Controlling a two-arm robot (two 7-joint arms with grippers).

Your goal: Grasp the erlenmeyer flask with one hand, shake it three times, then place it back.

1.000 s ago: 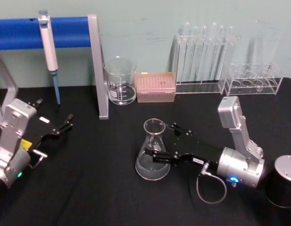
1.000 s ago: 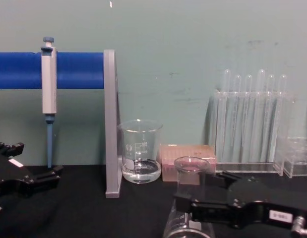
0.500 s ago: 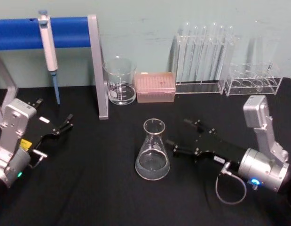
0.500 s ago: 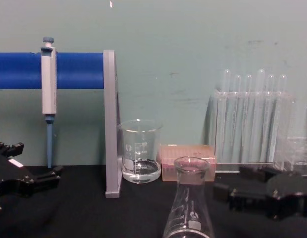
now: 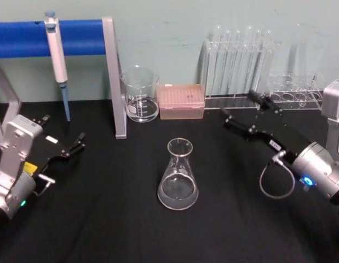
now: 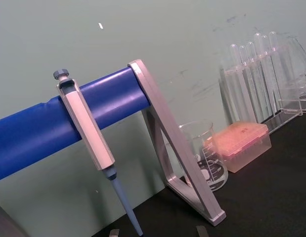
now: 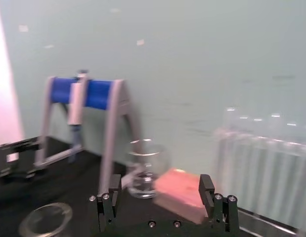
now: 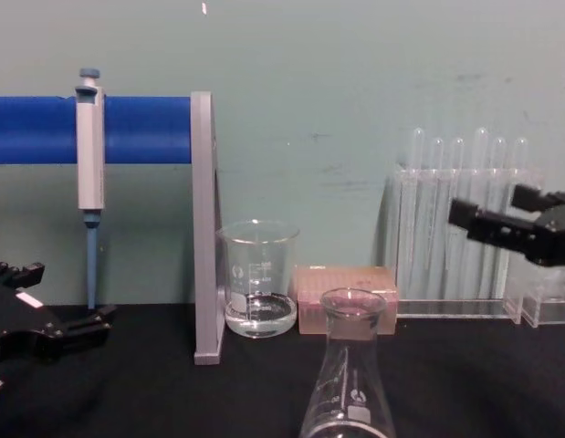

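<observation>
One clear glass conical erlenmeyer flask [image 5: 178, 178] stands upright on the black table [image 5: 120, 219], free of both grippers. Right of it and raised, the black right gripper [image 5: 244, 113] hangs spread and empty. Far left of it, the left gripper [image 5: 70, 147] seems parted, probably idle.
</observation>
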